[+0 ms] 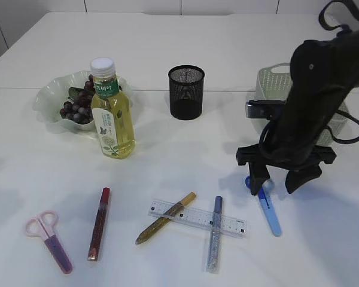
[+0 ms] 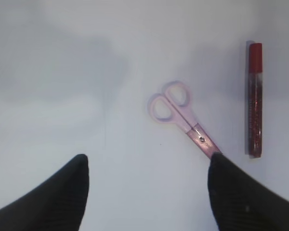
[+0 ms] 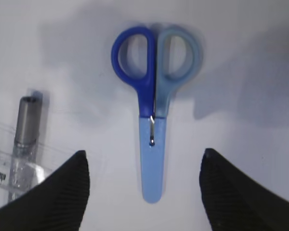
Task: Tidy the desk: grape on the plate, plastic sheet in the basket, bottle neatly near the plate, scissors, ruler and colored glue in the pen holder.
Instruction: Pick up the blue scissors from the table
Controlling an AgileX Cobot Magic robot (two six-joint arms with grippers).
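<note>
Blue scissors [image 3: 153, 113] flat on the white desk [image 1: 167, 155], directly beneath the right gripper [image 3: 143, 192], handles pointing away from the wrist camera and sheathed blade toward it, long axis running down the gap between the two fingers. Right arm plainly nearer; black mesh pen holder [image 1: 186, 92] well off to the left and farther back. Right jaws spread wide, straddling the blade, gripping nothing. Left gripper [image 2: 147, 192] likewise wide and empty, above the pink scissors [image 2: 183, 120], just beside a red glitter glue [image 2: 254, 98].
</note>
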